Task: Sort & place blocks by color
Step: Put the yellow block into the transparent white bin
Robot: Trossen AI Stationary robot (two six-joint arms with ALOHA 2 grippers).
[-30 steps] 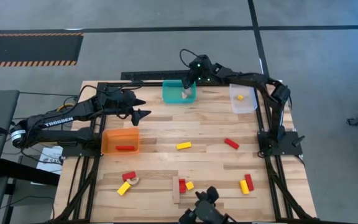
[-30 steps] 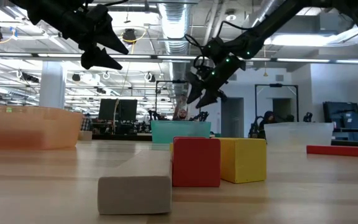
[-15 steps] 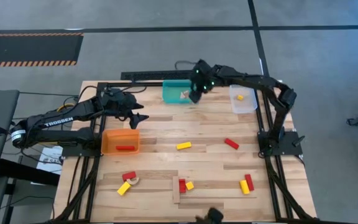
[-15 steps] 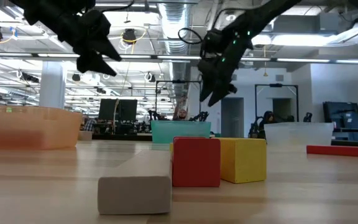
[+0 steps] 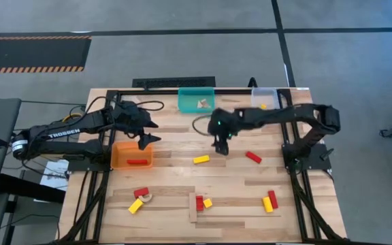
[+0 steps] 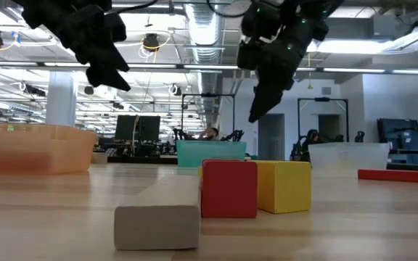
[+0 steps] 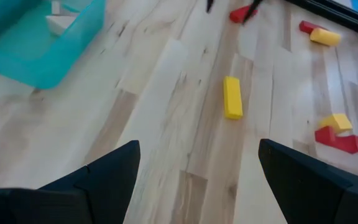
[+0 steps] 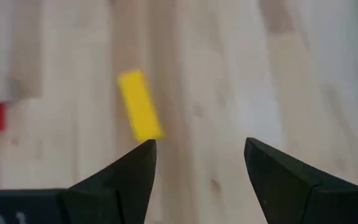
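Note:
Red and yellow blocks lie scattered on the wooden table [image 5: 175, 136]. A yellow bar [image 5: 201, 159] lies flat near the middle, with a red bar [image 5: 253, 157] to its right. My right gripper [image 5: 222, 148] hangs open just beyond the yellow bar [image 8: 140, 114], above the table and slanting down, with nothing between its fingers. My left gripper [image 5: 145, 139] is open and empty over the far rim of the orange bin [image 5: 122, 155], where a red bar [image 5: 137, 162] lies. A pale wood block [image 5: 201, 103] rests in the teal bin [image 5: 188, 102], and a yellow block [image 5: 263, 105] in the clear bin [image 5: 267, 114].
More red and yellow blocks lie near the front edge: a pair at the left [image 5: 139, 199], a pair in the middle [image 5: 203, 202], a pair at the right [image 5: 269, 201]. In the low view a pale wood block [image 6: 157, 226] lies in front of a red cube [image 6: 228, 188] and a yellow cube [image 6: 284, 186].
My right gripper has swung from above the teal bin toward the table's near edge, out over the middle of the table beside the yellow bar, rolling and tipping further down as it went. My left gripper has tipped down toward the orange bin.

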